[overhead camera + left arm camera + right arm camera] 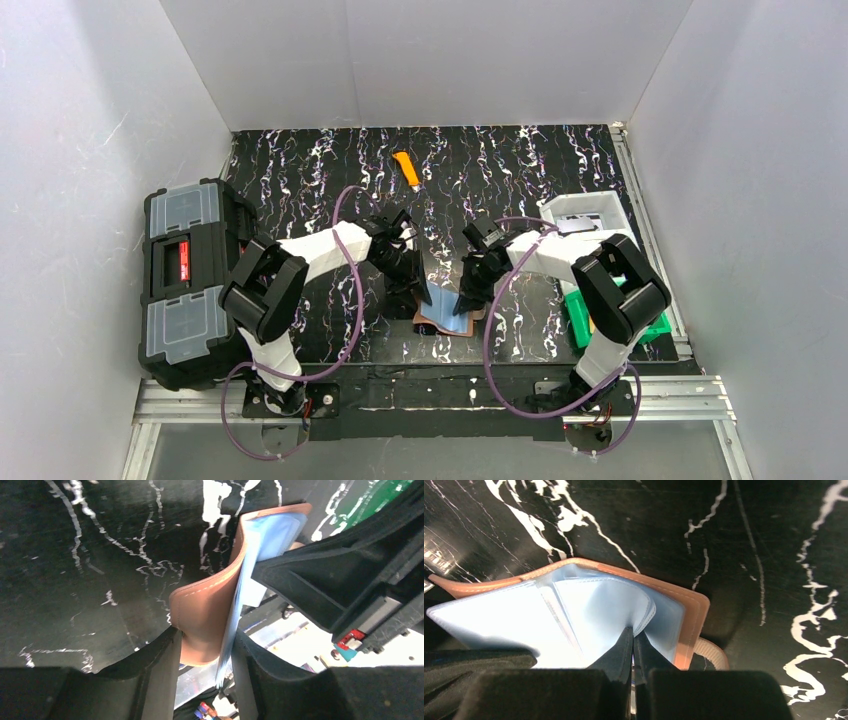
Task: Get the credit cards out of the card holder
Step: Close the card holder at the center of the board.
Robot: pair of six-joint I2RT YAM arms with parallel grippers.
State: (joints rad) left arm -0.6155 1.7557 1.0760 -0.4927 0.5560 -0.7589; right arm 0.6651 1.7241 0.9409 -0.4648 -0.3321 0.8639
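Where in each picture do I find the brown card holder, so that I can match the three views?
Top external: card holder low centre, at the near edge of the table.
Left wrist: card holder in the centre, brown cover curved.
Right wrist: card holder centre-left, spread open, blue sleeves showing.
Shared landmark: the black, white-veined table.

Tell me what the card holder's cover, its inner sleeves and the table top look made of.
Card holder cover: tan leather or imitation leather, matte, with a stitched seam along the edge; which, I cannot tell. Inner sleeves: thin pale blue plastic, slightly glossy, flexing and curling. Table top: black with white marble-like veining, probably a printed surface.
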